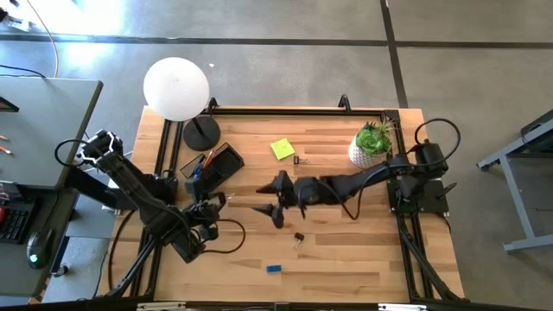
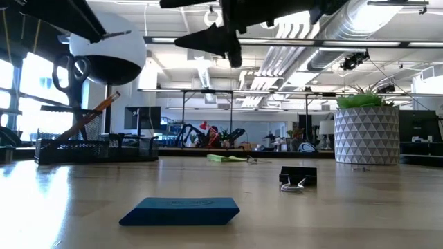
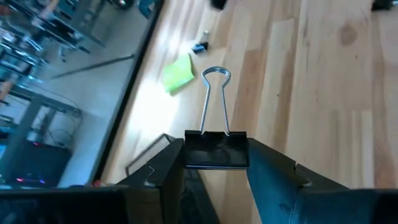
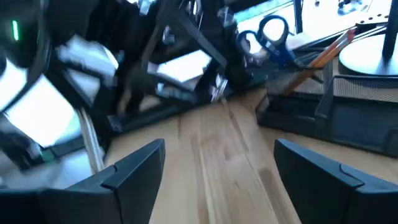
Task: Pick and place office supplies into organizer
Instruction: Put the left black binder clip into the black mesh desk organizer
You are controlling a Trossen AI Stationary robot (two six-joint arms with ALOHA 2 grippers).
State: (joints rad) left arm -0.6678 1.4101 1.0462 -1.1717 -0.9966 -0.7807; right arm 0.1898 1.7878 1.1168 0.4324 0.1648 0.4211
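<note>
My left gripper (image 1: 219,202) hangs above the table's left part, just near of the organizer (image 1: 212,164), shut on a black binder clip (image 3: 216,149). The black organizer holds blue-handled scissors (image 4: 268,32) and orange pencils (image 4: 323,53). My right gripper (image 1: 273,199) hovers open over the table's middle, pointing toward the organizer, with nothing between its fingers (image 4: 134,165). A second binder clip (image 1: 298,237) and a blue eraser (image 1: 274,269) lie on the table nearer the front. The yellow sticky-note pad (image 1: 282,149) lies flat farther back, a small clip (image 1: 300,160) beside it. My left gripper pinches the binder clip's black body (image 3: 216,160) between its two fingers, one on each end. The clip's wire handles (image 3: 215,99) stick out forward past the fingertips. The fingers slant downward and the clip is lifted clear of the table.
A white globe lamp (image 1: 176,86) with a round black base (image 1: 200,132) stands at the back left, beside the organizer. A potted green plant (image 1: 371,142) stands at the back right. Bare wood shows along the front and at the right front.
</note>
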